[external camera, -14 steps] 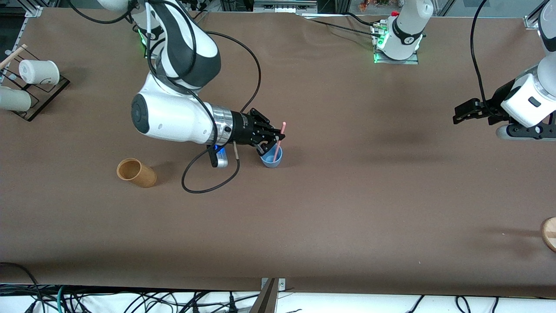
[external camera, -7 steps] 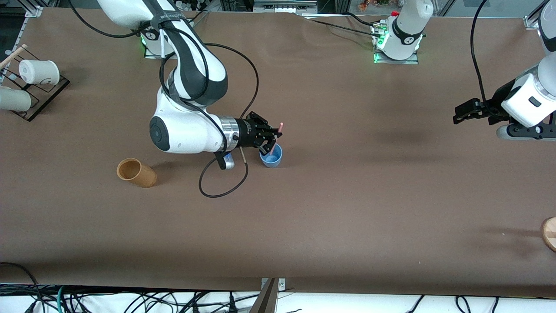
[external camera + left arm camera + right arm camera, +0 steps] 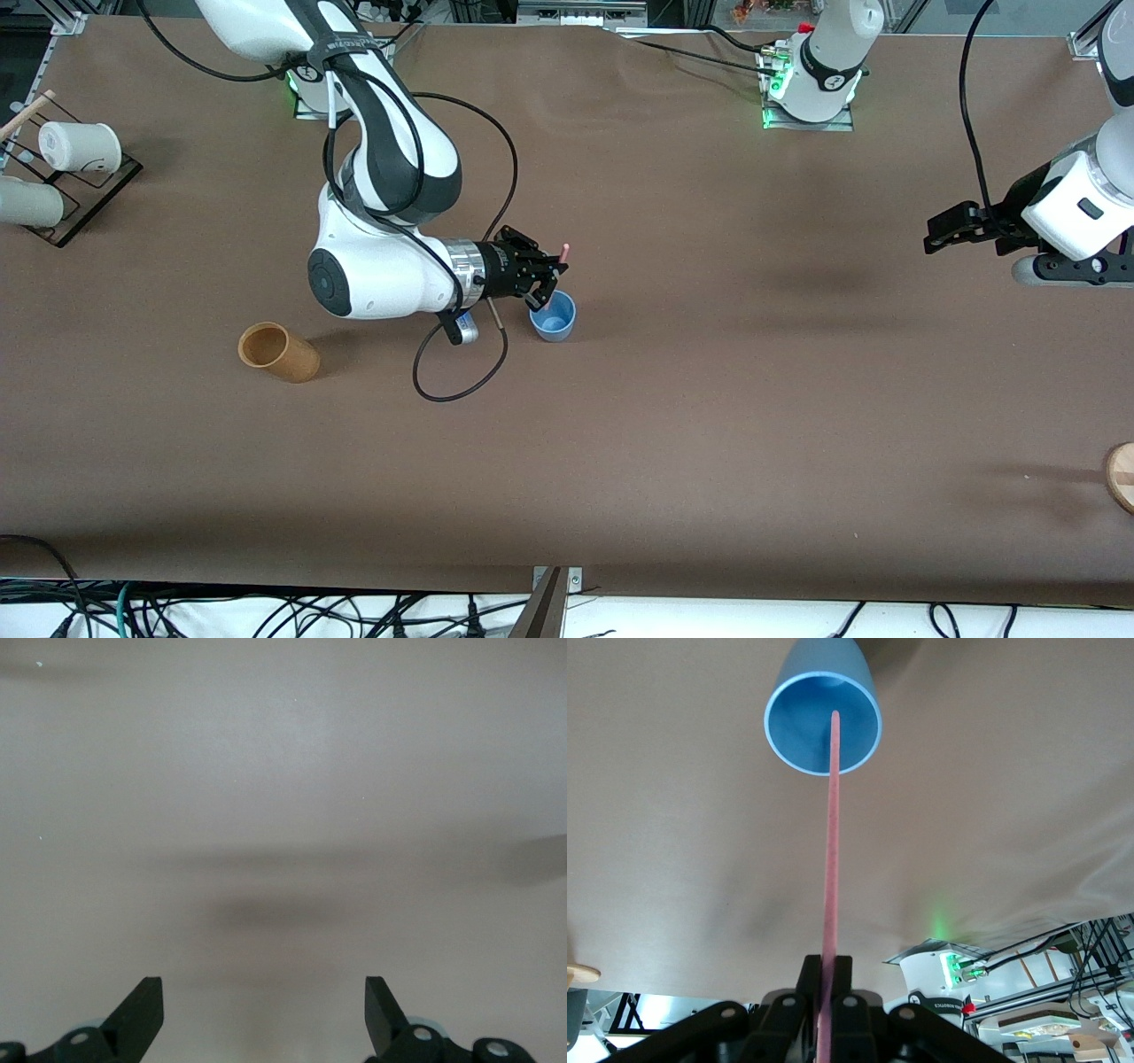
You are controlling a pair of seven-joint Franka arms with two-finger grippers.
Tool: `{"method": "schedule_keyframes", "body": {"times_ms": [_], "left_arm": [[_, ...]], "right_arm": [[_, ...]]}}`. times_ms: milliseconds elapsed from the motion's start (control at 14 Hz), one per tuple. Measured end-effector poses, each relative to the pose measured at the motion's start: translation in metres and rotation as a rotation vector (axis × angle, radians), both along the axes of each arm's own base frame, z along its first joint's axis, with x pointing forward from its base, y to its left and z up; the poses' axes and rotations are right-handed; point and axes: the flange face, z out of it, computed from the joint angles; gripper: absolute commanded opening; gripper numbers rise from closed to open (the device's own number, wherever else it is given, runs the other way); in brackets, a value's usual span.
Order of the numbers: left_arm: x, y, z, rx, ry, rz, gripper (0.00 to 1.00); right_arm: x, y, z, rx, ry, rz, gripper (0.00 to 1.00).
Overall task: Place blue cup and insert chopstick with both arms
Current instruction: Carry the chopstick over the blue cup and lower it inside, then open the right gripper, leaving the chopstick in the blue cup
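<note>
Two grippers showing: right gripper [image 3: 542, 276] clamping thin pink chopstick [image 3: 830, 868], tip hanging over small matte light-blue cup [image 3: 554, 316]; left gripper [image 3: 941, 232] waiting, jaws wide, over table's left-arm end.

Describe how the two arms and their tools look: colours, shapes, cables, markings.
Both arms are glossy white with rounded shells and black joint bands. The right arm has a silver wrist ring and loose black cables looping alongside; its tool, the right gripper, is black with two fingers. The left gripper is likewise black, on a white wrist. Green lights glow at both bases.
</note>
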Motion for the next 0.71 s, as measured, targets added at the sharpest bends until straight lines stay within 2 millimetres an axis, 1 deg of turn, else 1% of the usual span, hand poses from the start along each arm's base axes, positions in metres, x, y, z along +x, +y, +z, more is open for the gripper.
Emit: {"method": "schedule_keyframes", "body": {"times_ms": [71,143,214,286,429,500,571,714], "left_arm": [[0.000,0.000,0.000,0.000,0.000,0.000,1.00],[0.000,0.000,0.000,0.000,0.000,0.000,1.00],[0.000,0.000,0.000,0.000,0.000,0.000,1.00],[0.000,0.000,0.000,0.000,0.001,0.000,1.00],[0.000,0.000,-0.001,0.000,0.001,0.000,1.00],[0.000,0.000,-0.001,0.000,0.001,0.000,1.00],[0.000,0.000,-0.001,0.000,0.001,0.000,1.00],[0.000,0.000,-0.001,0.000,0.001,0.000,1.00]], "right_arm": [[0.001,-0.002,-0.002,0.002,-0.006,0.004,0.00],[0.003,-0.004,-0.007,0.004,-0.015,0.008,0.07],[0.005,-0.005,-0.013,0.003,-0.024,0.009,0.43],[0.006,-0.006,-0.019,-0.002,-0.029,0.010,0.99],[0.007,-0.006,-0.030,-0.009,-0.025,0.007,1.00],[0.008,-0.006,-0.031,-0.010,-0.024,0.006,1.00],[0.009,-0.009,-0.029,-0.010,-0.030,0.001,1.00],[0.018,-0.021,-0.018,-0.009,-0.046,-0.017,1.00]]}}
